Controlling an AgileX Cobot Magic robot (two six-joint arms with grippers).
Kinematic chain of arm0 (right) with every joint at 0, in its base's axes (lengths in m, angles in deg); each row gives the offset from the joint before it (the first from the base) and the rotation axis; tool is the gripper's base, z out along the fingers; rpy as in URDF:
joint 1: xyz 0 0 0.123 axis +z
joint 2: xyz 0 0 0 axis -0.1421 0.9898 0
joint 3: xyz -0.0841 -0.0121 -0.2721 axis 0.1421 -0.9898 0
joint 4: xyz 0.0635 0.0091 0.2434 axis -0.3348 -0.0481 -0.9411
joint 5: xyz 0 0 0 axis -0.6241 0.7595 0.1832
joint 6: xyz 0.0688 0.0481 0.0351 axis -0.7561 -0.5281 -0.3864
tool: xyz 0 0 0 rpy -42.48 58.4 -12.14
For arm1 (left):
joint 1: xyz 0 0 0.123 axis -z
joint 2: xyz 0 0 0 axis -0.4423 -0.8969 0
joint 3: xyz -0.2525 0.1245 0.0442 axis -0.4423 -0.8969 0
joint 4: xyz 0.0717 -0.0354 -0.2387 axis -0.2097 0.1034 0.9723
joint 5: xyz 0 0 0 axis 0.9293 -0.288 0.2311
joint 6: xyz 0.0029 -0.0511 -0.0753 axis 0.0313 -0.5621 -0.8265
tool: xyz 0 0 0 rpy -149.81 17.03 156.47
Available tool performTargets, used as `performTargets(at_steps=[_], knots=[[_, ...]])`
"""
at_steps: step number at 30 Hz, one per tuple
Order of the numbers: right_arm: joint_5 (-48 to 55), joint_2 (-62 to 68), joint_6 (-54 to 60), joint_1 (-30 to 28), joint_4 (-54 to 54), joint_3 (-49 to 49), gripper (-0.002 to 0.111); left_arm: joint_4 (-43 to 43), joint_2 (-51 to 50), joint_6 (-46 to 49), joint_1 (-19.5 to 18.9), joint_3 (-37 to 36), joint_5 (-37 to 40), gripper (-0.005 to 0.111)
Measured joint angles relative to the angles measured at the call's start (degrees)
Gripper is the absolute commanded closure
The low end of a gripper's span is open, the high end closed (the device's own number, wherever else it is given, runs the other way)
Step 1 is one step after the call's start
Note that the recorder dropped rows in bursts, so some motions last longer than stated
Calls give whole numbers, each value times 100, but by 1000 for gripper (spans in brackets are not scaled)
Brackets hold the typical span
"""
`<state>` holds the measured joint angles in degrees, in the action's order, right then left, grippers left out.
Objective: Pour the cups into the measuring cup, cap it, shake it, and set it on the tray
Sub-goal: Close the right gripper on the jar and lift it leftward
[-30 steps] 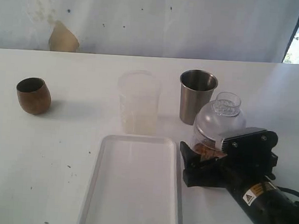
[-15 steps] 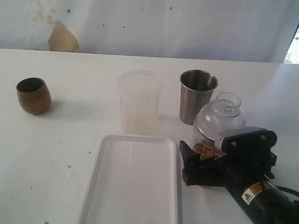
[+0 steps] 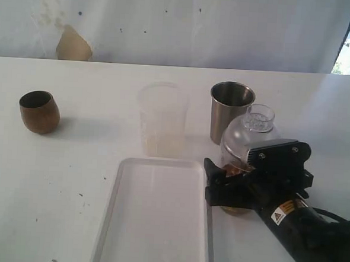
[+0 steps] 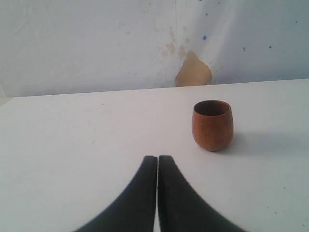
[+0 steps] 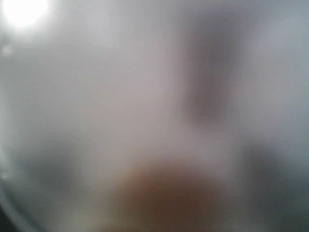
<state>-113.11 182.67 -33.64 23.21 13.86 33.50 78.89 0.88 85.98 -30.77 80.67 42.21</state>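
While my right claw sits closest, I start with it. Its two black sides stand wide apart, one on each side of the measuring cup. They are just starting to close on it, so I am not holding it yet. The cup has its round clear cap on, and some brown bits lie at the bottom. My right wrist camera shows only a gray blur with a brown patch, so the cup must be right up against it.

Just beside the cup, on my left arm's side, the white tray lies on the worktop. I think my job now is to shake the cup and get it onto that tray. To do it well, I should hold tight so the smooth cup does not slip. I should keep the cap up, lift the cup over the low rim, and set it down flat near the middle.

Farther back stand the frosted beaker and the steel tumbler. The tumbler is just behind my cup, so I must not bump it.

Far off to the left sits the wooden cup. My left claw is closed up tight with nothing in it. It points toward that cup but is well apart from it.
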Motion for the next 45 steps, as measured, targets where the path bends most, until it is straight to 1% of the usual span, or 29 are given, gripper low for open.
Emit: performTargets(at_steps=[1, 4, 6, 8, 12, 15, 16, 22, 25, 28, 30, 31, 33, 35, 36, 38, 40, 42, 45], knots=[[24, 0, 70, 0, -31, 0, 44, 0, 0, 0, 0, 0, 0, 106], [36, 0, 178, 0, -69, 9, 70, 0, 0, 0, 0, 0, 0, 106], [36, 0, 178, 0, -69, 9, 81, 0, 0, 0, 0, 0, 0, 106], [36, 0, 178, 0, -69, 9, 87, 0, 0, 0, 0, 0, 0, 106], [36, 0, 178, 0, -81, 9, 95, 0, 0, 0, 0, 0, 0, 106], [36, 0, 178, 0, -111, 9, 106, 0, 0, 0, 0, 0, 0, 106], [36, 0, 178, 0, -123, 9, 108, 0, 0, 0, 0, 0, 0, 106], [81, -253, 368, 0, -171, 9, 108, 0, 0, 0, 0, 0, 0, 106], [58, -757, 381, 0, -236, 23, 108, 0, 0, 0, 0, 0, 0, 106], [292, -1323, 443, 0, -527, 136, 108, 0, 0, 0, 0, 0, 0, 106], [699, -1577, 310, -10, -408, 264, 108, 0, 0, 0, 0, 0, 0, 106], [1031, -1653, 309, -10, -95, 372, 108, 0, 0, 0, 0, 0, 0, 106], [2225, -1760, 418, 74, 508, 834, 108, 0, 0, 0, 0, 0, 0, 106], [3018, -1788, 782, 169, 519, 1218, 108, 0, 0, 0, 0, 0, 0, 106], [3194, -1800, 976, 169, 331, 1294, 108, 0, 0, 0, 0, 0, 0, 106], [3242, -1892, 1018, 37, -35, 1317, 108, 0, 0, 0, 0, 0, 0, 106], [3317, -2011, 872, -52, 145, 1392, 108, 0, 0, 0, 0, 0, 0, 106], [3622, -2091, 922, -24, 493, 1536, 108, 0, 0, 0, 0, 0, 0, 106], [3593, -2156, 1213, 21, 9, 1589, 108, 0, 0, 0, 0, 0, 0, 106]])
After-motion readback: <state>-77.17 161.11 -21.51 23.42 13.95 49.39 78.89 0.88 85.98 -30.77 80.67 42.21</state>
